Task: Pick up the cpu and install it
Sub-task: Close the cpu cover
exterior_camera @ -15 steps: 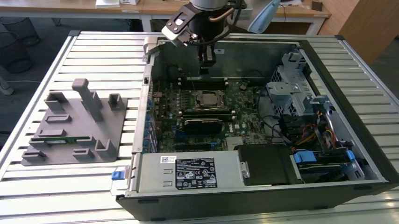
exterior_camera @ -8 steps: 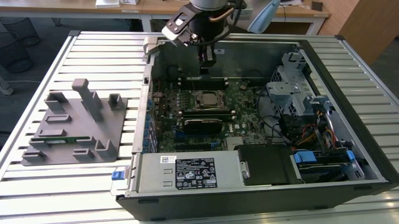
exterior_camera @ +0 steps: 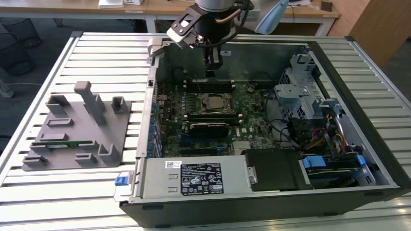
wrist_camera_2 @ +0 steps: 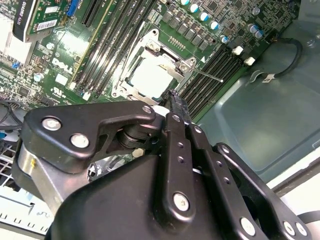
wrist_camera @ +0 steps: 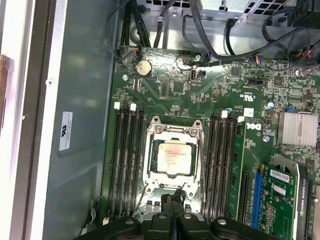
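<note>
Silver-grey cpu [wrist_camera: 171, 156] on a green motherboard [wrist_camera: 200, 95]; grey tray [exterior_camera: 74, 130].

Arm reaching down, hand [exterior_camera: 212, 62] vertical, fingers [wrist_camera: 172, 206] pressed together

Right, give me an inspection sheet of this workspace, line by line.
Surface: slatted metal table carrying an open computer case.
Job's things: cpu lies in its socket on the motherboard, between the memory slots.
Clutter: grey tray with upright blocks on the exterior view's left, holding a green memory stick.
Tool: tool hangs inside the case above the board, shut, holding nothing.
Cables: bundled wiring at the case's drive side.
Surroundings: wooden desks behind the table.
</note>
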Controlling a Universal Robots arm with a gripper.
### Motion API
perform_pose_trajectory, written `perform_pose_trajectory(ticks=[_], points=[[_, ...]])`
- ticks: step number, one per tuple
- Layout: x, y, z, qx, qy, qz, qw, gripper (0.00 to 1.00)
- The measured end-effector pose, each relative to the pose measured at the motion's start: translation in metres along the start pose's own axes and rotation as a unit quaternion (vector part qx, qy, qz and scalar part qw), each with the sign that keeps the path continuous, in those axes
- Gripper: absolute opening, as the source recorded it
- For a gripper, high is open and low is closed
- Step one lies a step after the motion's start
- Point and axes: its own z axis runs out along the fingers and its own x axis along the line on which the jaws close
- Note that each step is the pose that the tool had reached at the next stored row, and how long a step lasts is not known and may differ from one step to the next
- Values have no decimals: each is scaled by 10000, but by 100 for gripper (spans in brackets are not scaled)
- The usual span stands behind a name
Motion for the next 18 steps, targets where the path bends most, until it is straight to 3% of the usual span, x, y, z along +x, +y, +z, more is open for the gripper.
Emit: perform_pose_trajectory(ticks=[18], points=[[0, 0, 29, 0, 1, 0, 10000, 11]])
